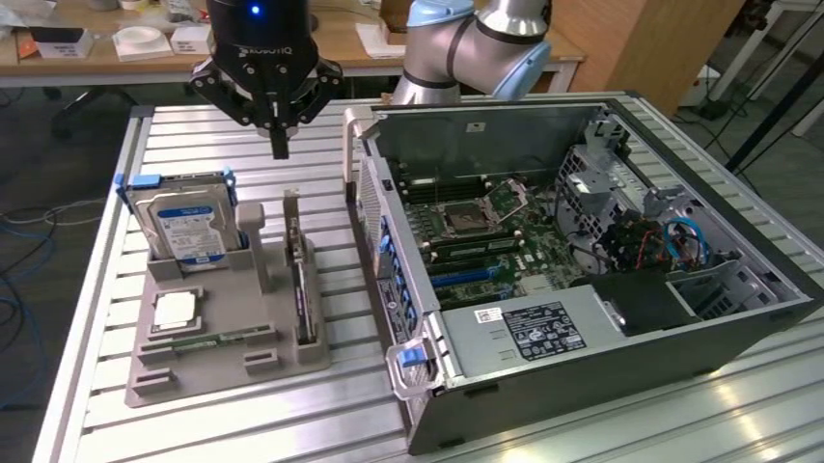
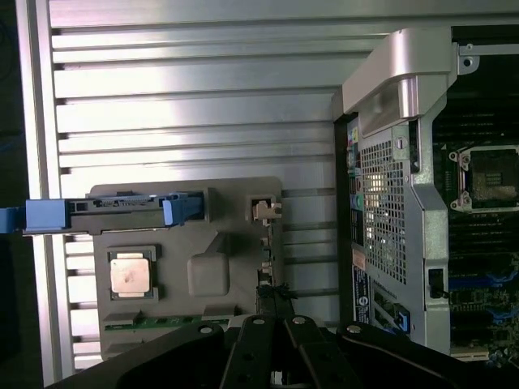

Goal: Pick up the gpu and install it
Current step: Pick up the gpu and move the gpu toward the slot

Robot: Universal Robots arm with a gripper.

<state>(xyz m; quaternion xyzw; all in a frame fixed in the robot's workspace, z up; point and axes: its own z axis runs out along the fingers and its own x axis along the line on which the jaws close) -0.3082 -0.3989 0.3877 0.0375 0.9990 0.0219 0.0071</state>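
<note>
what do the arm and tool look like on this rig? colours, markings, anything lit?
The arm has rounded silver-grey segments with light blue joint caps. The tool is black: a blocky body with a small blue light and white lettering, branching into linkage bars that taper to a narrow tip. The wrist view shows silver bolt heads on those bars.
</note>
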